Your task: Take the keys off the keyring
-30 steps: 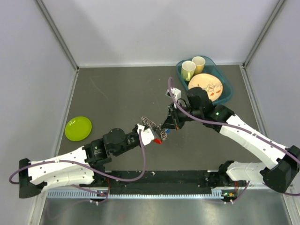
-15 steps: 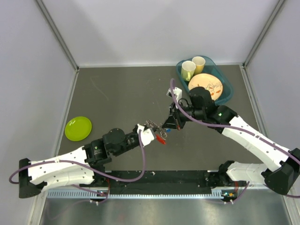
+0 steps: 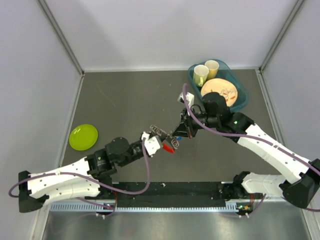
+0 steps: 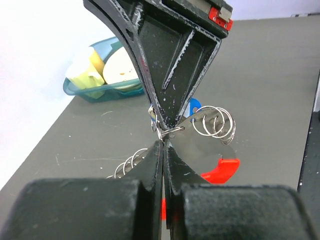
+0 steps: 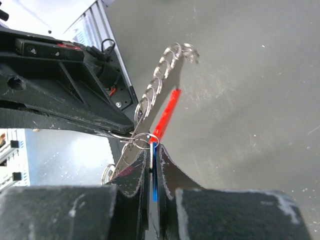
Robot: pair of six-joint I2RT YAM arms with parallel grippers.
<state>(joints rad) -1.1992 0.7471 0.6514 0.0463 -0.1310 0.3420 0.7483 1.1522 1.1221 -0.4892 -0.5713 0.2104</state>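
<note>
Two arms meet tip to tip over the middle of the table [image 3: 125, 100], slightly toward its near edge.

Left edge: green plate [image 3: 83, 137], lying flat, well apart from everything else.

Left claw [image 3: 161, 143]: fingers pressed together, tips at the keyring [image 4: 159, 131]. Whether they nip the wire or a key blade cannot be told.

Ring chain [image 3: 158, 131]: linked silver loops running from the keyring, on the far side of the left claw in the top view.

Red key [image 3: 171, 148]: just right of the left claw's tips, head toward the near edge.

Blue key [image 5: 154, 186]: pinched edge-on between the fingers of the right claw [image 3: 176, 136], which is closed on it. That claw's tips reach the keyring from the opposite side.

Far right corner: teal tub [image 3: 243, 102] holding two pale yellow cups [image 3: 201, 75] and an orange patterned dish [image 3: 220, 90]. The right arm overlaps the tub's near rim in the top view.

Table is dark grey and scuffed. Pale walls [image 3: 170, 30] close three sides, and a black rail [image 3: 170, 192] runs along the near edge.
</note>
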